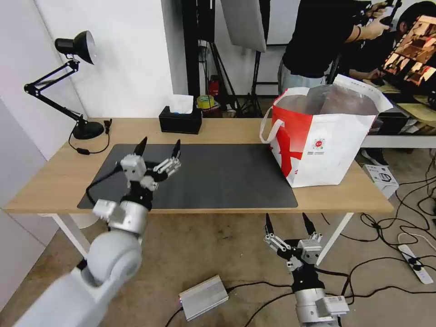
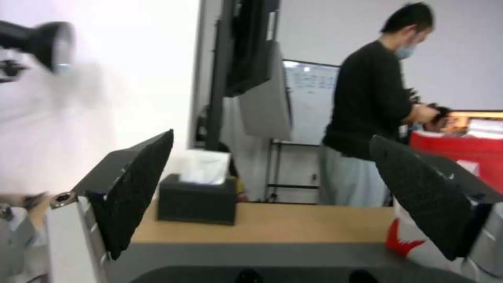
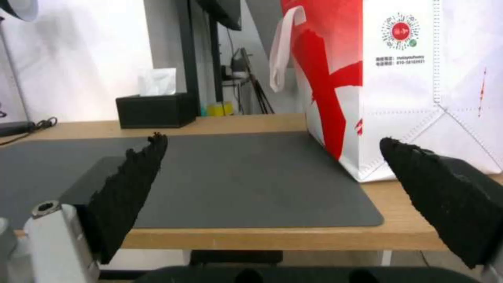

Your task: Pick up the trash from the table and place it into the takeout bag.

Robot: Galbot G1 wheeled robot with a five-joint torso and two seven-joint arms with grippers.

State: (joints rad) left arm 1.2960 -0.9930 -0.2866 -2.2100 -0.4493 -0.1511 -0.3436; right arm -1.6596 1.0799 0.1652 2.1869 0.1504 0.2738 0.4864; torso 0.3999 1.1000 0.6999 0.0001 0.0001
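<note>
Takeout bag (image 1: 324, 141) upright on the right end of the tabletop (image 1: 54, 181), mouth open upward (foil lining showing), one corner on the dark mat (image 1: 218, 175). Black tissue box (image 1: 180, 120) at the far edge, desk lamp (image 1: 68, 81) far left. Left claw (image 1: 156, 148) above the mat's left part, fingers spread. Right claw (image 1: 290, 223) below the near edge, fingers apart.

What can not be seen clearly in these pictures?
- Inside of the takeout bag: the head view shows just the foil lining near the rim; its own walls hide any contents.
- The bag in the left wrist view: the left gripper finger covers most of it.
- Small print under the bag's logo, right wrist view: too small to read.
- Right gripper: open, below the table edge.
</note>
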